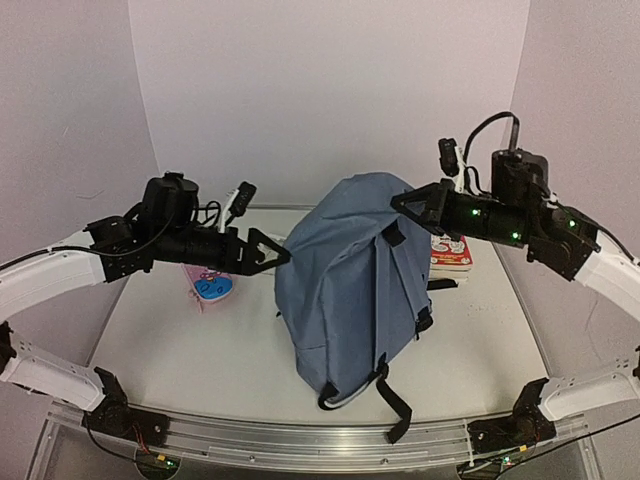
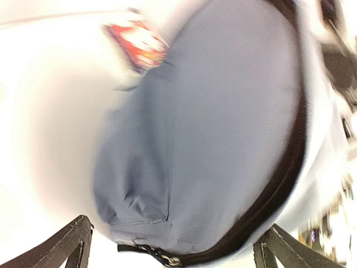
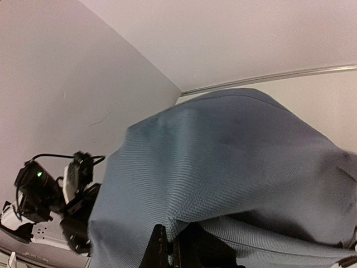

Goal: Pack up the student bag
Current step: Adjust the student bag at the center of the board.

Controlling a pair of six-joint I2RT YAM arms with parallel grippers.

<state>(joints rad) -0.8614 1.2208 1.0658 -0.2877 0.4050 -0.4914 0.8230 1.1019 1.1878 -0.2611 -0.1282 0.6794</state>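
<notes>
the student bag (image 1: 345,290) is standing upright mid-table (image 1: 190,350), its black straps facing the near edge. the right pincer (image 1: 402,202) is reaching in at the bag's top right with its jaws pressed together. in the right wrist view its fingers (image 3: 167,251) seem to be pinching a fold of the blue fabric, though the contact is partly hidden. the left pincer (image 1: 278,252) is hovering just beside the bag's upper left side, jaws spread wide, holding nothing. a small pink and blue pouch (image 1: 210,287) is lying under the left arm. a red and white book (image 1: 455,255) is lying behind the bag on the right.
</notes>
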